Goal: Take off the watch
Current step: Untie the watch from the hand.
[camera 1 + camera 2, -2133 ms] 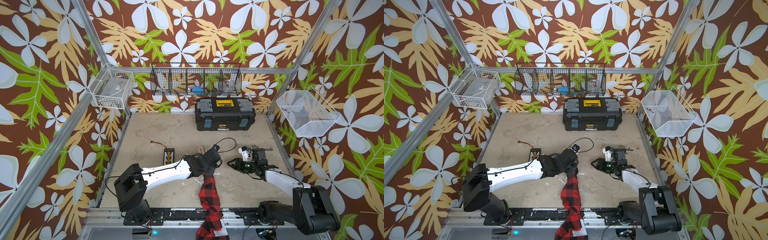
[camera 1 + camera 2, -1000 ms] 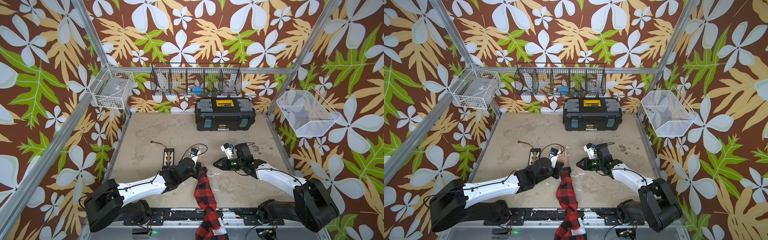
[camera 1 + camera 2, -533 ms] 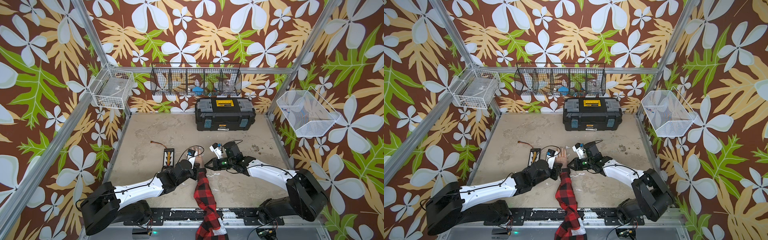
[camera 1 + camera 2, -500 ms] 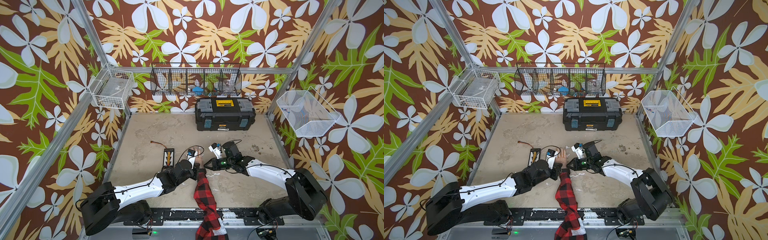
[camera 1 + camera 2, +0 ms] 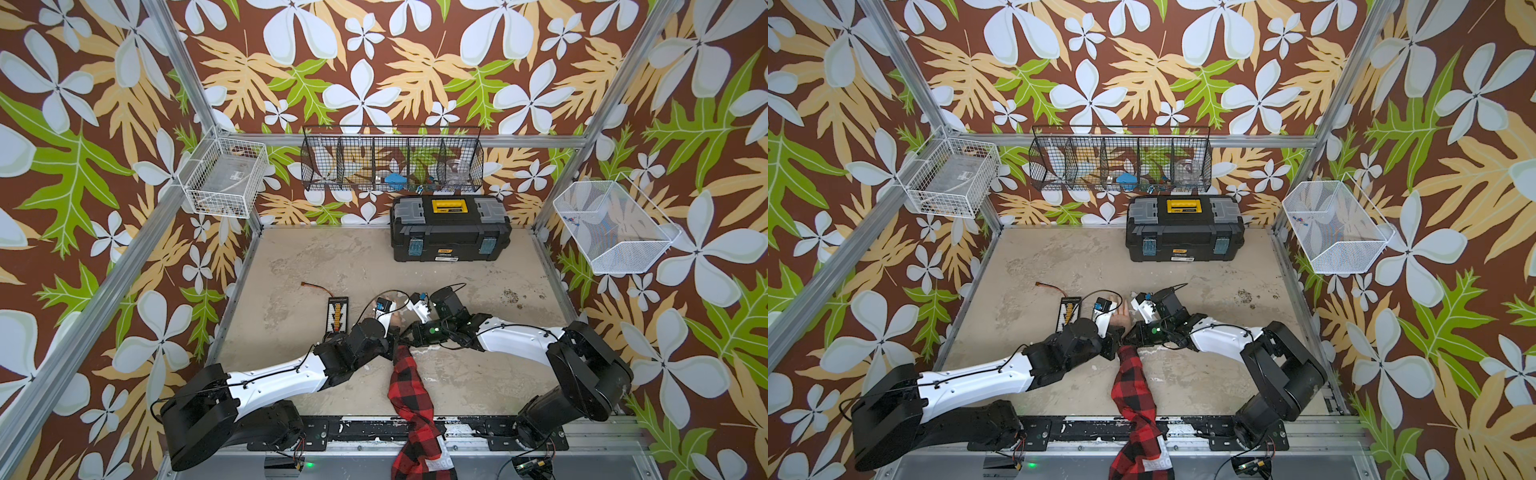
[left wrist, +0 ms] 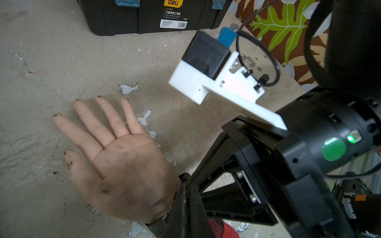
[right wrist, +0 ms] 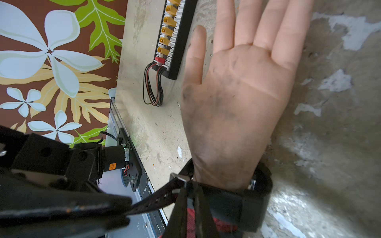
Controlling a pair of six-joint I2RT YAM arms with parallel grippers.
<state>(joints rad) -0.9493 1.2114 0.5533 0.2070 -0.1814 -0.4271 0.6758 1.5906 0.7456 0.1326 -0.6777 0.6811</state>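
The watch (image 7: pixel 156 198) is still on the hand's (image 7: pixel 233 107) wrist. The right end effector (image 7: pixel 190 185) has just come in and pinched the strap by the buckle. The left end effector (image 7: pixel 123 208) stays clenched on the strap's tail, so unbuckling can likely start.

A robot test cell: aluminium frame (image 5: pixel 532 141), wallpapered walls (image 5: pixel 374 50), wire baskets (image 5: pixel 224 176).

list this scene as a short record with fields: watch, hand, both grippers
watch: small all-black wristwatch, on the wrist, strap tail stretched sideways
hand: skin-coloured mannequin hand, palm up on the beige tabletop
left gripper: clamped on the strap tail
right gripper: pinching the strap by the buckle
nearby: black rectangular board with yellow connectors, beside the thumb
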